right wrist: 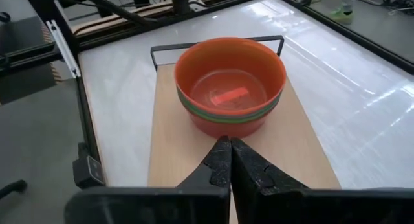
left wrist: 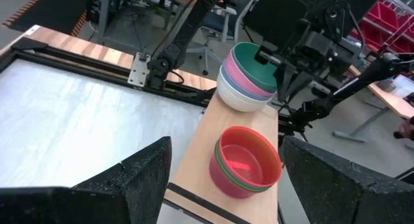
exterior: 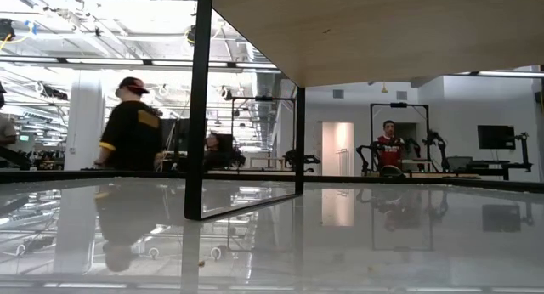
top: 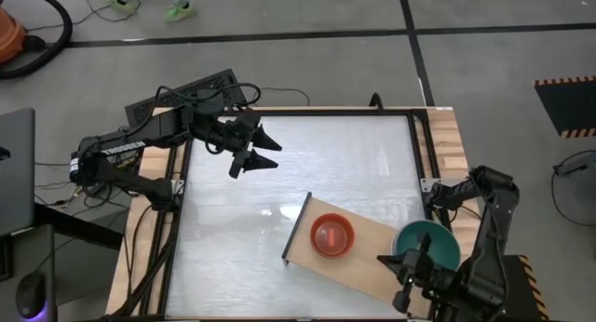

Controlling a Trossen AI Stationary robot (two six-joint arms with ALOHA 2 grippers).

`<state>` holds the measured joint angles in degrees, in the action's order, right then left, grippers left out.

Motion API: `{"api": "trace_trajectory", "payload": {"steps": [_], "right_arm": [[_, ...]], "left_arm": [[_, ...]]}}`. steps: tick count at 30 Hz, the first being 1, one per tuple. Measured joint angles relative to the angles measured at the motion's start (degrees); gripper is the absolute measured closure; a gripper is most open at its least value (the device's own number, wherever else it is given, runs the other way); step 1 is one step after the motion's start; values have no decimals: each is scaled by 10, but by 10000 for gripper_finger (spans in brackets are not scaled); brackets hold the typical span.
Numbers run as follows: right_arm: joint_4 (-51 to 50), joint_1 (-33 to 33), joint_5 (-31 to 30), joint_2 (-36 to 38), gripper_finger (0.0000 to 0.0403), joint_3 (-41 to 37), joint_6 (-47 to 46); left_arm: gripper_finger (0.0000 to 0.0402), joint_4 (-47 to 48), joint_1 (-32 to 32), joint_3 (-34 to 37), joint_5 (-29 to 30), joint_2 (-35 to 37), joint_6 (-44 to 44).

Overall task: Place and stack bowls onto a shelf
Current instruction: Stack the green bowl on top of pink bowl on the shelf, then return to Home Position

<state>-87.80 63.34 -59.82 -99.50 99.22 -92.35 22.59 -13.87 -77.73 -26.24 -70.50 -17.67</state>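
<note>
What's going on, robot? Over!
Left hand open over table. Right hand shut, empty, by shelf. Bowls in two stacks: red on top, teal on top. Nothing blocking.

- The grey floor [top: 307, 10] around the table [top: 447, 127] carried dark tape lines [top: 279, 35].
- Beyond the table, a person in a black shirt [exterior: 132, 128] stood near a white pillar [exterior: 85, 115].
- Ceiling strip lights [exterior: 110, 62] were lit above that pillar.
- A doorway [exterior: 337, 148] showed in the far wall.

A black keyboard [top: 182, 92] lies at the far left corner of the wood-framed white tabletop [top: 279, 192]. An orange vacuum with a black hose [top: 19, 33] sits on the grey floor. A person in a black shirt and cap [exterior: 132, 128] stands in the room beyond.
</note>
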Motion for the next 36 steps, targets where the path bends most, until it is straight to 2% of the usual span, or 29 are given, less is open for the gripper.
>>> {"api": "trace_trajectory", "payload": {"steps": [5, 8, 12, 18, 23, 30, 33, 36], "right_arm": [[4, -10, -9, 9, 379, 8, 10], [4, -18, -32, 29, 371, 34, 46], [-22, -38, -31, 61, 372, 46, 76], [-22, -87, 17, 107, 383, 3, 85], [-24, -126, 54, 112, 368, -43, 74], [-22, -69, 42, 107, 380, -38, 54], [-23, -42, 12, 101, 384, -43, 51], [-22, -35, -80, 96, 372, -42, 65]], "left_arm": [[123, 0, 0, 0, 1, 0, -8], [123, 0, 0, 0, 1, 0, -8], [123, -1, 0, 0, 1, 0, 2], [123, -1, 0, 0, 1, 0, 9], [123, -1, 0, 0, 1, 0, 18], [123, 14, 0, 0, 1, 0, 20], [123, 12, 0, 0, 10, 0, 20], [123, -4, 0, 0, 15, 0, 18]]}}
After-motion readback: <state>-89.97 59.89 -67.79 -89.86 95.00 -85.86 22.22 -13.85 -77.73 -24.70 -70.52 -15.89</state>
